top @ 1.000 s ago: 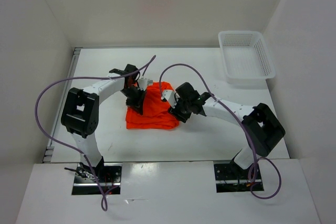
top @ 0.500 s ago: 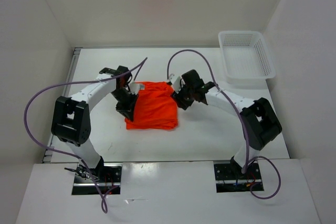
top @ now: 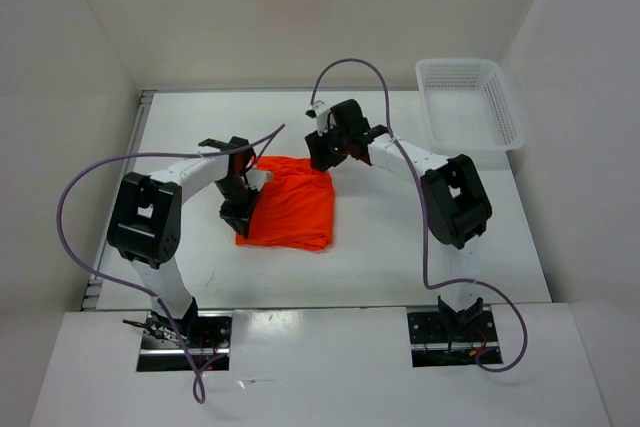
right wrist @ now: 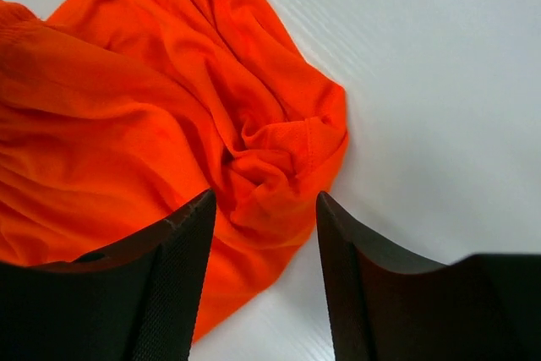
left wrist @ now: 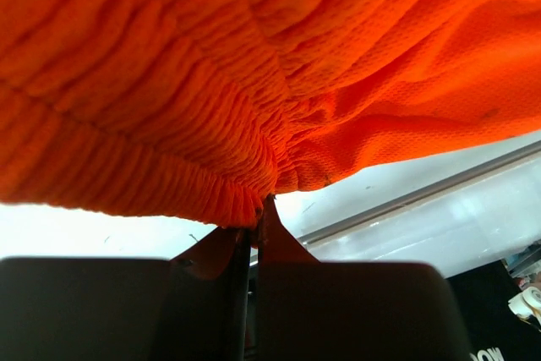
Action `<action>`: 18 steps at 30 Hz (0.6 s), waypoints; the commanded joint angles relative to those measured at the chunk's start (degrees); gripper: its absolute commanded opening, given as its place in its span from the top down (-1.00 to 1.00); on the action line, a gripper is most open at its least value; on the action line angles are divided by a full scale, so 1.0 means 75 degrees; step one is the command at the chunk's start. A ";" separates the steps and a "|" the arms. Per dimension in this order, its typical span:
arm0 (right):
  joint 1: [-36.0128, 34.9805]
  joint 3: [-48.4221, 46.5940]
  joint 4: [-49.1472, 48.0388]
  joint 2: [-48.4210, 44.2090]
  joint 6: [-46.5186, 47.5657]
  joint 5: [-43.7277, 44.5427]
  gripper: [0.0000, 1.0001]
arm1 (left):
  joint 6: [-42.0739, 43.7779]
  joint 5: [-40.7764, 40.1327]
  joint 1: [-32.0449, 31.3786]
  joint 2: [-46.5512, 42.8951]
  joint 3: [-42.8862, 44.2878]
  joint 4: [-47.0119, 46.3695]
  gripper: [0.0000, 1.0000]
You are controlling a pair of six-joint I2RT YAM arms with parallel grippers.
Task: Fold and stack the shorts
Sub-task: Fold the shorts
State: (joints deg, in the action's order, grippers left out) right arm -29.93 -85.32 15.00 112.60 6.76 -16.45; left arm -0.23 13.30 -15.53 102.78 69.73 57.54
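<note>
Orange mesh cloth, the shorts (top: 292,209), is seen lying partly folded on the white table (top: 400,247), slightly left of centre in the top view. At its left edge the gathered waistband is pinched by the left gripper (left wrist: 257,209), whose fingers are closed tight on a small bunch of the elastic. In the left wrist view the cloth fills the upper frame, draped above them. Further back, at the upper right corner of the cloth, the right gripper (right wrist: 264,200) is held with its fingers moderately apart over a crumpled corner of a leg hem, and nothing is clamped between them. Beyond, in the upper right of the top view, a white plastic basket (top: 468,107) is set well apart from the cloth. The fabric is judged light, soft and limp, so sagging and bunching are to be expected when it is raised by one point. A hold at two corners of one edge, on the thicker waistband or hem, is judged best for a flat fold.
</note>
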 commanded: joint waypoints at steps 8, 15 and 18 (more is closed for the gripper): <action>0.0206 -0.0870 0.0096 0.0901 0.0492 -0.0795 -0.15 | 0.0031 0.0112 0.0324 0.0171 -0.0100 -0.0289 0.91; 0.0206 -0.0648 0.0179 0.1042 0.0633 -0.0632 0.50 | 0.0031 0.0254 0.0617 0.0241 0.0054 -0.0359 0.88; 0.0206 -0.0648 0.0179 0.1112 0.0633 -0.0468 0.64 | 0.0031 0.0254 0.0617 0.0241 0.0054 -0.0359 0.86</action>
State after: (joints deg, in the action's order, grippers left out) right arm -28.60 -88.79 16.21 119.94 10.61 -20.38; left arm -0.25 14.96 -11.33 103.92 68.99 55.46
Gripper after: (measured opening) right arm 0.183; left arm 0.068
